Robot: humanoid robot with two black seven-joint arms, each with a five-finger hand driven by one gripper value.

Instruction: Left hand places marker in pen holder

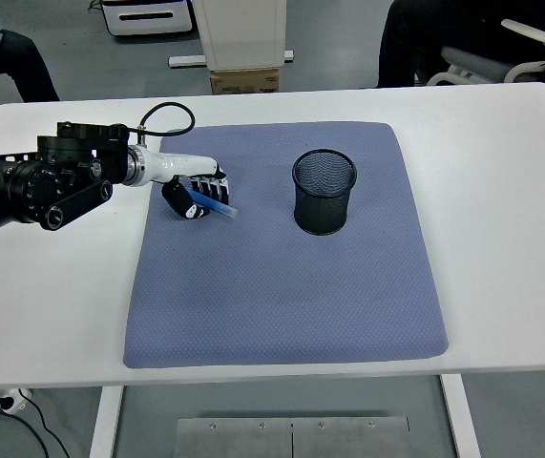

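The robot's black left arm (33, 186) reaches in from the left edge over the white table (52, 286), ending in a white-and-black five-fingered left hand (194, 191) that sits over the upper-left part of a blue-grey textured fabric mat (282, 286). The fingers are curled around a slim blue marker (217, 203) — the marker's free end pokes out of the hand toward the right and a little toward the near edge, lying at a slant close to the mat's surface; whether it touches the mat cannot be told from this view. A black cable (169, 113) loops up from the wrist joint. To the right of the hand, well apart from it, a black wire-mesh cylindrical pen holder (324, 192) stands upright on the mat's upper middle, its round mouth open to the camera. The marker is outside the holder, with bare mat between its tip and the mesh wall. Beyond the table's far edge there is a brown cardboard box (245, 80) on the grey floor, a seated person's dark trouser leg (14, 62) at top left, and a white-armed chair (520, 52) at top right.
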